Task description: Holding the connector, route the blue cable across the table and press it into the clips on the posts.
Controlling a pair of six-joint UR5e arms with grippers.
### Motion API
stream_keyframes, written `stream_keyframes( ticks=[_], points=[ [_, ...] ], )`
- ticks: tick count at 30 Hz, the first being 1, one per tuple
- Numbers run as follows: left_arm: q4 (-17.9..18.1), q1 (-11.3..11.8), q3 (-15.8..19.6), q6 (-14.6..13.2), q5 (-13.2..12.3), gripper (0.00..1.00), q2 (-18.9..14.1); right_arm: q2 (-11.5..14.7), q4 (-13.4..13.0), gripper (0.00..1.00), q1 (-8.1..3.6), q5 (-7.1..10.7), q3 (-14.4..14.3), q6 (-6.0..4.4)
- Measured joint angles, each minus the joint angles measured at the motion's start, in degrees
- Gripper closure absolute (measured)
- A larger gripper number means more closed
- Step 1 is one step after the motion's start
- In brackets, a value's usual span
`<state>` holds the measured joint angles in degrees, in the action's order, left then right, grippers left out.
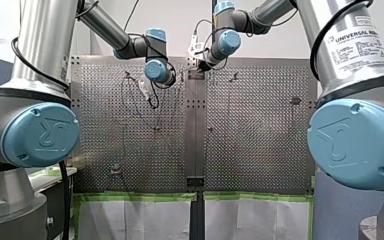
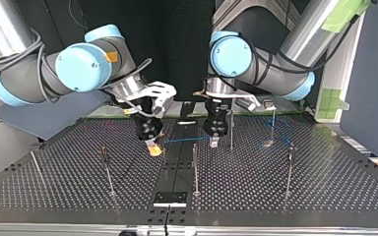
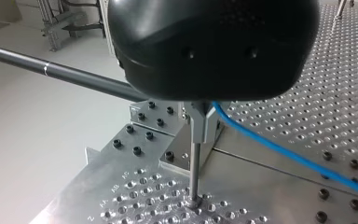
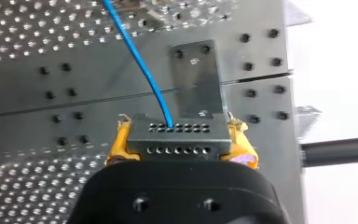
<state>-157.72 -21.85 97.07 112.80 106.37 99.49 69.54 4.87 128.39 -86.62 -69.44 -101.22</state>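
Observation:
In the right wrist view my right gripper [image 4: 179,145] is shut with its yellow pads [image 4: 121,147] on a dark grey connector [image 4: 177,133] pierced with rows of holes. The blue cable [image 4: 140,60] leaves the connector and runs away over the table. In the top view the right gripper [image 2: 153,147] hangs low near the centre seam. From it the cable [image 2: 182,140] stretches to my left gripper [image 2: 214,141]. In the left wrist view the left gripper [image 3: 199,135] has its metal fingers shut, the cable [image 3: 284,151] comes out beside them, and a thin post [image 3: 195,172] stands right under them.
Several thin posts stand on the perforated table [image 2: 325,187], among them one [image 2: 107,167], one at the seam [image 2: 195,167] and one [image 2: 289,167]. A small bracket plate [image 2: 170,198] lies at the seam's near end in the top view. A metal plate [image 4: 198,84] lies ahead of the connector.

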Motion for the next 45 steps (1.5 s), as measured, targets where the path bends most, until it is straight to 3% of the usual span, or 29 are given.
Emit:
stream_keyframes(
  ticks=[7, 19, 27, 36, 45],
  points=[
    [0.7, 1.2, -1.0, -0.2, -1.5, 1.00, 0.8, -2.0, -0.1, 1.00, -0.38, 1.16, 0.4, -0.05],
    [0.3, 3.7, -2.7, -0.7, -4.4, 1.00, 1.2, -2.3, 0.1, 1.00, -1.74, 3.27, 2.5, -1.18],
    [0.6, 4.8, -4.6, -0.6, -6.4, 1.00, 4.2, -2.5, 0.1, 1.00, -2.80, 3.71, 2.5, -1.36],
    [1.9, 6.7, -6.2, 0.1, -8.5, 1.00, 4.8, -4.4, -0.1, 1.00, -3.65, 4.53, 2.9, -1.23],
    [-0.2, 8.0, -10.2, 0.2, -10.1, 1.00, 8.4, -6.6, -0.3, 1.00, -4.92, 5.96, 6.1, -1.53]
  ],
)
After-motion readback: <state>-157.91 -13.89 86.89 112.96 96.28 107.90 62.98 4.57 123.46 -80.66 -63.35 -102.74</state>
